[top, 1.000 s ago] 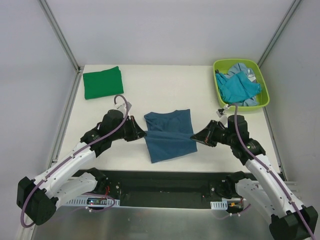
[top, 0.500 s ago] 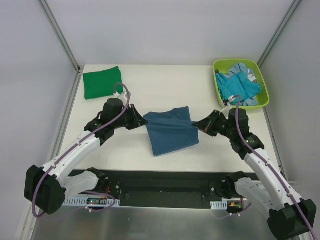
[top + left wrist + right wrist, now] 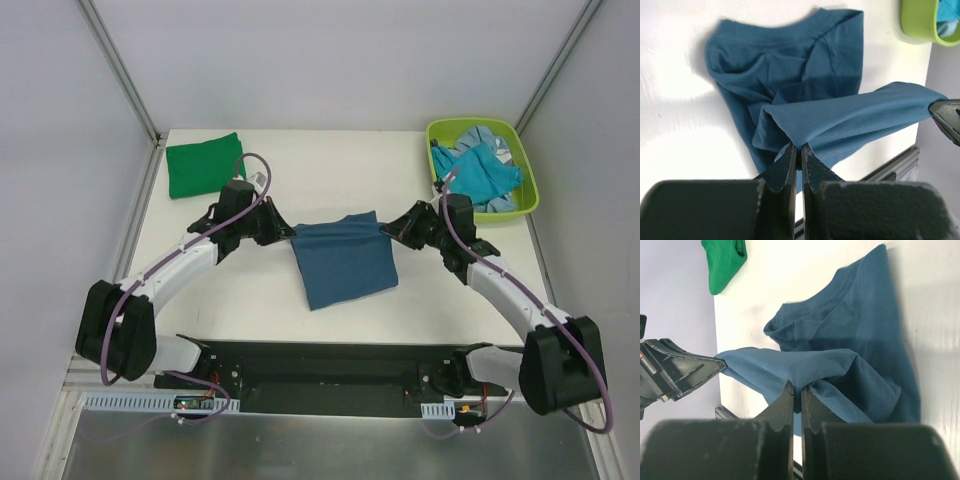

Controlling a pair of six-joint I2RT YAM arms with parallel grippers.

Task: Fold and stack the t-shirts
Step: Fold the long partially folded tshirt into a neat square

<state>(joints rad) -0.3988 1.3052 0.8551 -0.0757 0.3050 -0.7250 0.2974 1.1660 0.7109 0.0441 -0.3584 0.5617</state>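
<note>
At the middle of the worktop [image 3: 330, 175], the left end effector [image 3: 288, 234] and the right end effector [image 3: 389, 231] each pinched the teal shirt [image 3: 347, 268], its near edge stretched between them.

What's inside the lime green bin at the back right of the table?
A crumpled turquoise shirt fills most of the bin, with pale blue cloth showing at its far side. Anything beneath them is covered.
</note>
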